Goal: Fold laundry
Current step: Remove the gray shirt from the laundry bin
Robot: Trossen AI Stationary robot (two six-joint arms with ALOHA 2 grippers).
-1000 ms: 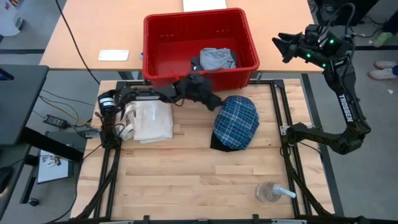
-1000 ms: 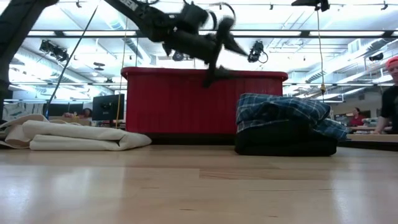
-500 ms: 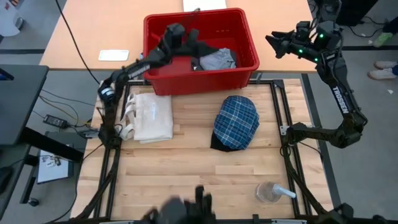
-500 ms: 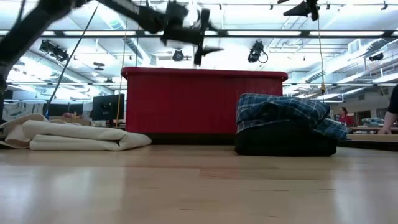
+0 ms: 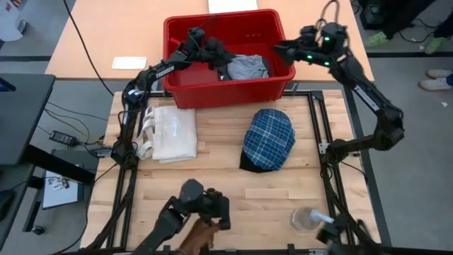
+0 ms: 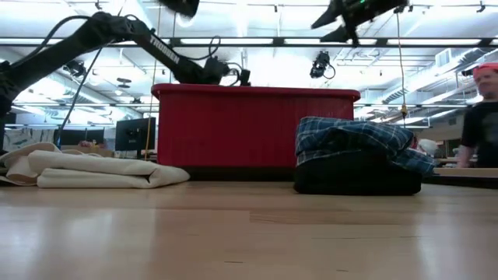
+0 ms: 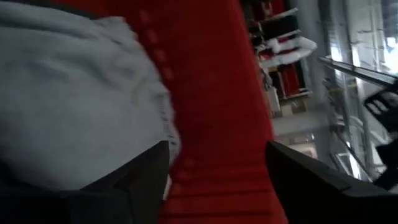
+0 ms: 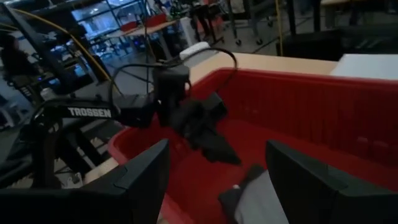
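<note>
My left fingers [image 5: 218,57] are down inside the red bin [image 5: 184,85] at the upper middle of the high view, spread wide, just beside the grey garment [image 5: 248,67] that lies crumpled in the bin's right half. A black garment [image 5: 225,72] seems to lie tucked against its left edge, though I can't make out its outline well. My right fingers [image 5: 282,49] hang above the bin's right rim, also spread wide, holding nothing. The plaid garment [image 5: 270,138] sits on the counter [image 5: 233,191] at centre right, bundled over a dark layer, and a cream cloth [image 5: 172,133] lies folded at centre left. I judge this to be the fetching step: the next piece must come out of the bin before any folding. That calls for lowering my left fingers onto the grey cloth, pinching a good fold, and lifting it clear of the rim to bare counter.
</note>
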